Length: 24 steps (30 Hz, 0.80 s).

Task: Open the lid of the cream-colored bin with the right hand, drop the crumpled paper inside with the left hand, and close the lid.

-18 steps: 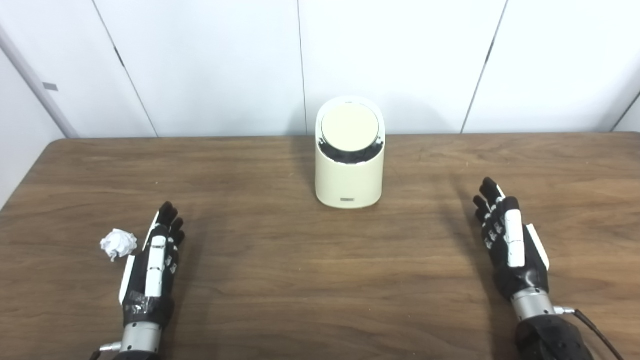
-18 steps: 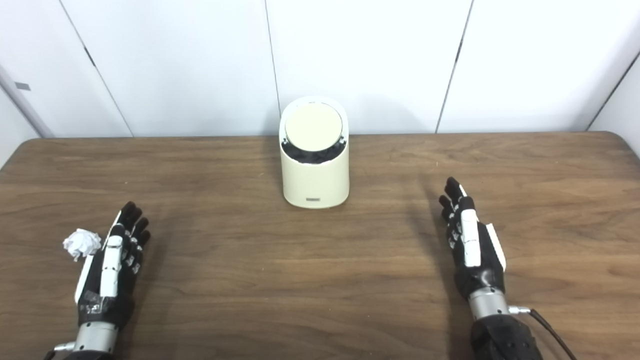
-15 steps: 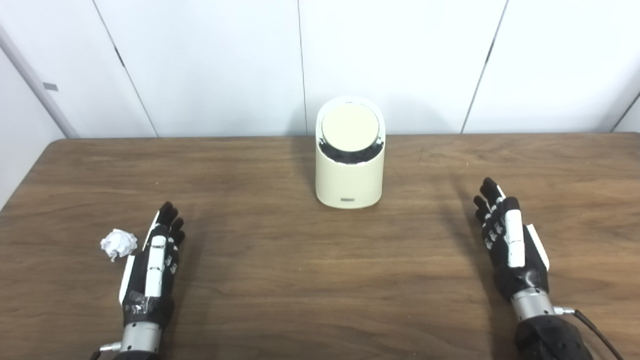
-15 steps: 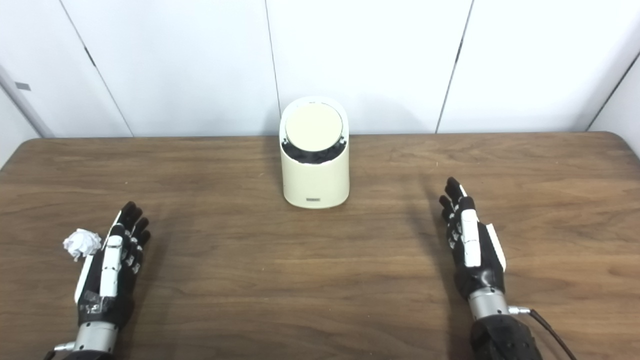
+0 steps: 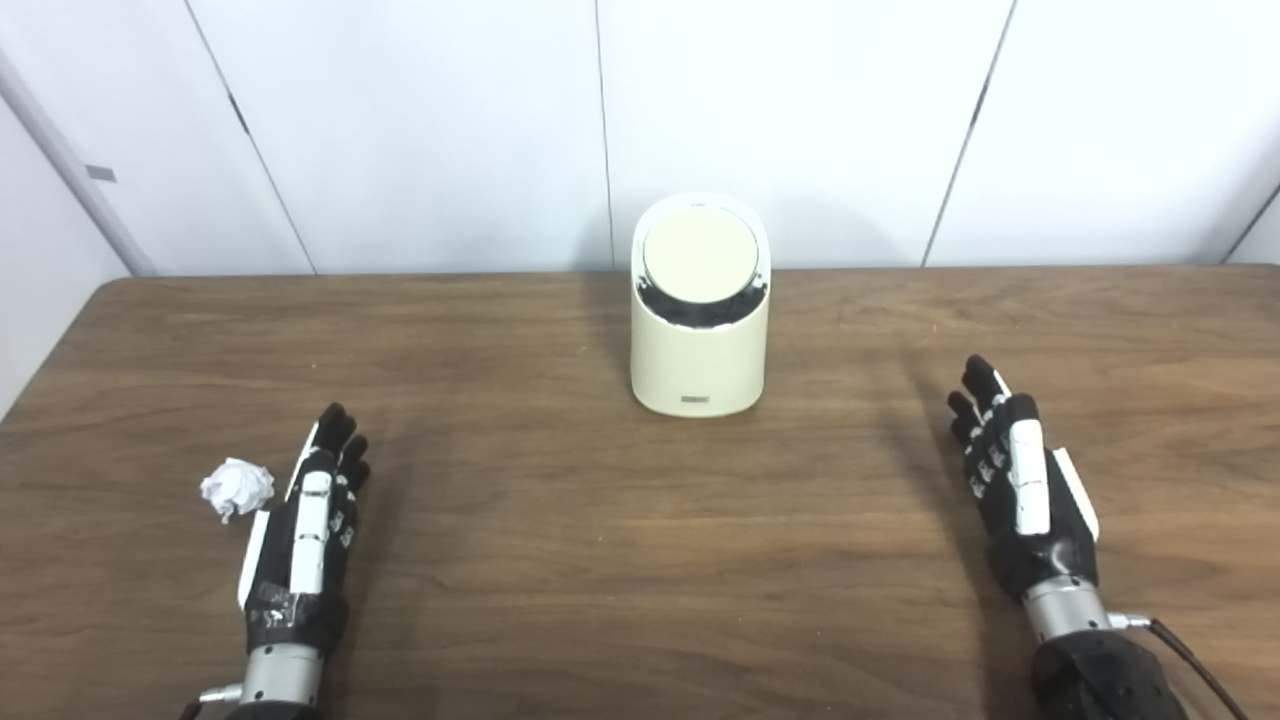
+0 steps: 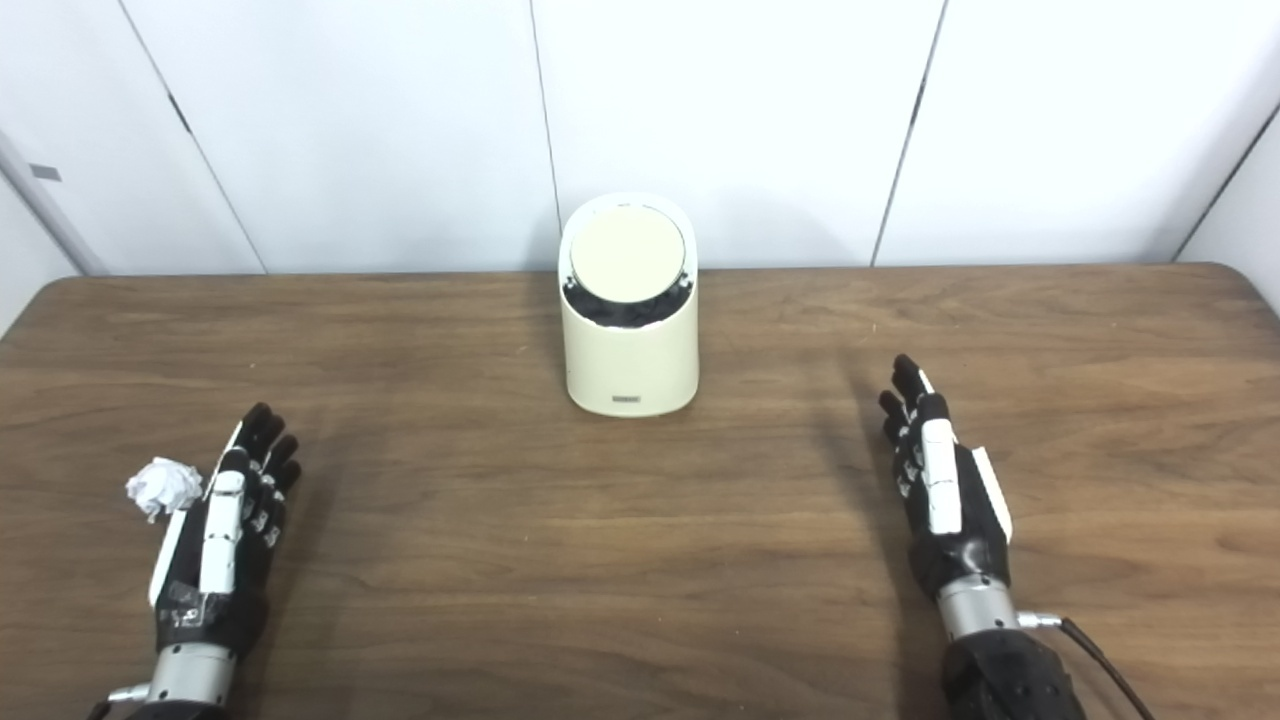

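A cream-colored bin stands upright at the middle back of the wooden table. Its round lid is tilted toward me, with a dark gap showing below it. A crumpled white paper ball lies on the table at the front left. My left hand rests flat just right of the paper, fingers straight, holding nothing. My right hand rests flat at the front right, fingers straight, holding nothing, well apart from the bin.
White wall panels rise right behind the table's far edge. The table's left edge runs well away from the paper ball. A black cable trails from my right wrist.
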Tool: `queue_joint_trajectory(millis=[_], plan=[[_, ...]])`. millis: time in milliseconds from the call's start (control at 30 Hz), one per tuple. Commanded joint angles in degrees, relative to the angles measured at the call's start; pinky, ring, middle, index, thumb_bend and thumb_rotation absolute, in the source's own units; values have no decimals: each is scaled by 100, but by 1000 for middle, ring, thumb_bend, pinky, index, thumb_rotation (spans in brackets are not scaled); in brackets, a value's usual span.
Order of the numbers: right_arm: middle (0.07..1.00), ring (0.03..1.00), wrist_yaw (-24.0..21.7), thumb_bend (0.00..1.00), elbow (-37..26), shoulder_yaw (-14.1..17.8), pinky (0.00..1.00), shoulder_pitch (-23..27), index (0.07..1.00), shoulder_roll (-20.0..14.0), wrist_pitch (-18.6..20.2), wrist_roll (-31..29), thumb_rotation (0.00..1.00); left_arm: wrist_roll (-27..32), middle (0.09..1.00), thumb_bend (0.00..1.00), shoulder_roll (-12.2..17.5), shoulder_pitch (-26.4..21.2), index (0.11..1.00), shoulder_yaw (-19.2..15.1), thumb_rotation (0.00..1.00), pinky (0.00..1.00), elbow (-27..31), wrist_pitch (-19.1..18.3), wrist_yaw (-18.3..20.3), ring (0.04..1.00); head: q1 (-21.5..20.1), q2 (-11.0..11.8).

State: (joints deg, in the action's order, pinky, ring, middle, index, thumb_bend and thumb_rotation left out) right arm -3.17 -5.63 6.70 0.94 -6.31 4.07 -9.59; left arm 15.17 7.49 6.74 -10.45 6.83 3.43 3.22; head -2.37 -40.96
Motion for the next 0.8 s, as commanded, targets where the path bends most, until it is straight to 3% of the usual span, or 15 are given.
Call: queue_joint_trajectory(millis=[0, 300, 500, 667, 767], plan=[[991, 970, -61, 522, -41, -20, 1000, 55, 957, -46, -135, 19, 1000, -55, 996, 430, -46, -1, 1000, 65, 869, 1000, -28, 55, 41, 986, -31, 47], [981, 960, -73, 514, 5, -7, 1000, -16, 959, -168, -342, 188, 1000, -121, 1000, 392, -114, 82, 1000, 112, 882, 1000, -1, 94, 47, 998, 17, 279], [968, 957, -62, 563, -69, 5, 1000, -6, 947, -203, -286, 274, 901, -171, 1000, 357, -117, 141, 1000, 166, 890, 1000, 14, 172, 78, 1000, -46, 396], [964, 951, -54, 559, -136, -55, 1000, 143, 953, -281, -224, 525, 916, -196, 1000, 330, -142, 157, 1000, 200, 897, 1000, 7, 205, 78, 1000, -105, 480], [961, 943, -41, 585, -193, -90, 985, 326, 950, -373, -138, 681, 850, -149, 1000, 339, -171, 149, 1000, 213, 884, 1000, 3, 205, 91, 1000, -107, 482]])
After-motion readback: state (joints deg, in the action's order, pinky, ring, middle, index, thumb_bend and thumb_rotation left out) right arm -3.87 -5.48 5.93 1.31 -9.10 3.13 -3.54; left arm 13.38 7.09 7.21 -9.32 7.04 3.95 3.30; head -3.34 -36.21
